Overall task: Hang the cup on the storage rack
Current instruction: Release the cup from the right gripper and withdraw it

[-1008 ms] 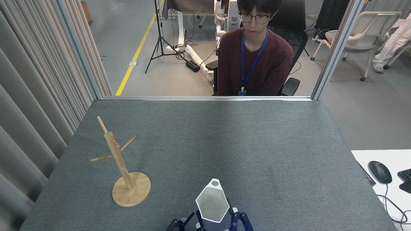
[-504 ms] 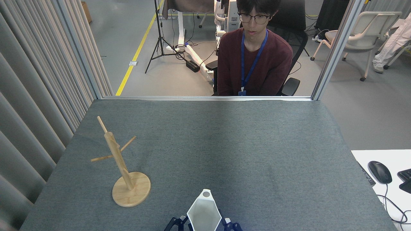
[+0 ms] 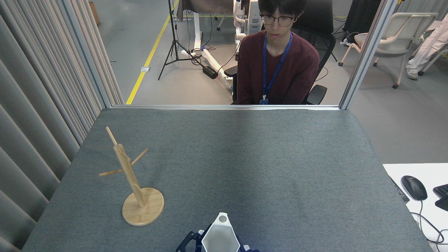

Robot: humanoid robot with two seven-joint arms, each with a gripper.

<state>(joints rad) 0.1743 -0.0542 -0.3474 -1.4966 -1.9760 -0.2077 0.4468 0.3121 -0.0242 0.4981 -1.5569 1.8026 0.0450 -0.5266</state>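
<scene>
Head view: gripper (image 3: 220, 246) (which arm's, cannot tell) clasps the cup (image 3: 220, 238) near the storage rack (image 3: 134, 189).

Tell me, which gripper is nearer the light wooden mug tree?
Probably the left gripper: it shows beside the white faceted cup, lower right of the mug tree. The right gripper barely peeks out beyond the cup, farther off. Both are cropped, so unsure.

Robotics lab/office space — tripod (image 3: 174, 42), office chairs (image 3: 392, 38), floor cables (image 3: 210, 63), lanyard-wearing person (image 3: 276, 66) watching.
</scene>
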